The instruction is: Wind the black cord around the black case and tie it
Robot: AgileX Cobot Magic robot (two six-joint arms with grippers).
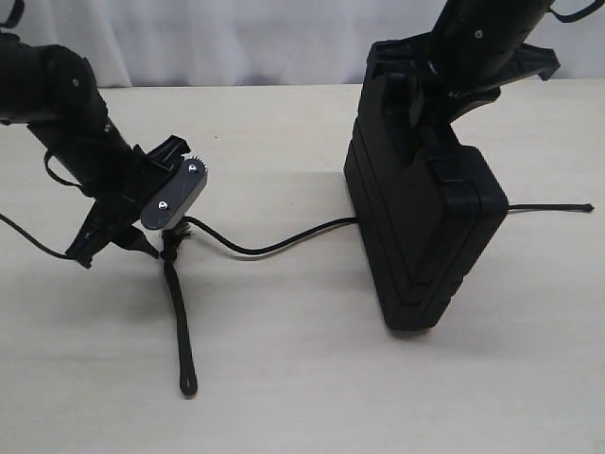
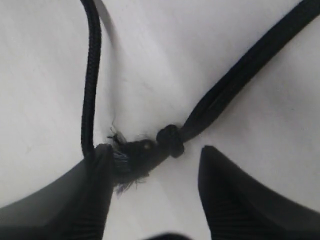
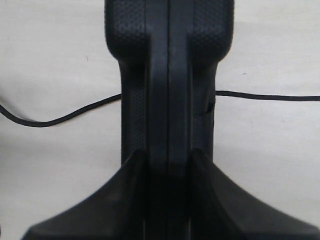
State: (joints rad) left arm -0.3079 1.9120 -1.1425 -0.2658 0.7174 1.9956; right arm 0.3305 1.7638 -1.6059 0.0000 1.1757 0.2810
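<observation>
**Case [image 1: 425,236] on edge, cord [image 1: 274,244] slack**

Case shut, contents hidden; upright on tabletop [image 1: 302,397], pinched at handle end by right jaws. Cord raised off tabletop near left jaws, running from frayed knot [image 2: 170,141] to case foot, emerging at its other side; under or behind, cannot tell. Left jaws spread, astride knot, one finger [image 2: 95,200] touching the fray.

The black cord [image 2: 141,151] seemingly touches the spread left hand [image 2: 155,150].
</observation>
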